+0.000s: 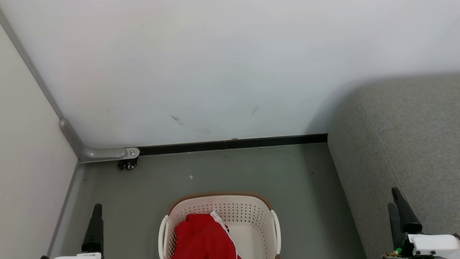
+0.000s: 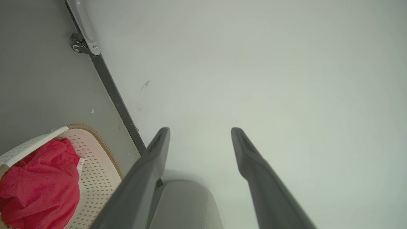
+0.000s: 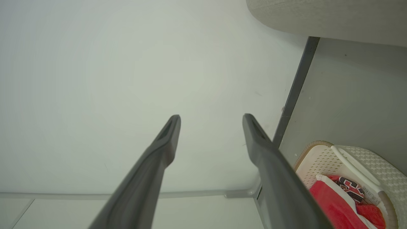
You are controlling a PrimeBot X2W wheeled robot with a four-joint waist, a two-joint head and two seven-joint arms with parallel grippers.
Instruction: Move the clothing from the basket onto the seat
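Sitting on the grey floor (image 1: 273,169) near the foot of the white wall (image 1: 215,64), the basket (image 1: 230,208) holds the clothing (image 1: 203,235) — a crumpled red heap with a white band along its edge. The heap lies toward the basket's left side, and bare cream bottom shows beside it. The right wrist view also catches a patch of black-and-white lettering on the red cloth. The seat (image 1: 406,136) stands to the basket's right, apart from it. The left end effector (image 2: 200,130) has its two dark fingers spread wide with nothing between them, pointing toward the wall. The right end effector (image 3: 211,117) is likewise spread wide and empty — in the head view it shows against the seat's left edge.
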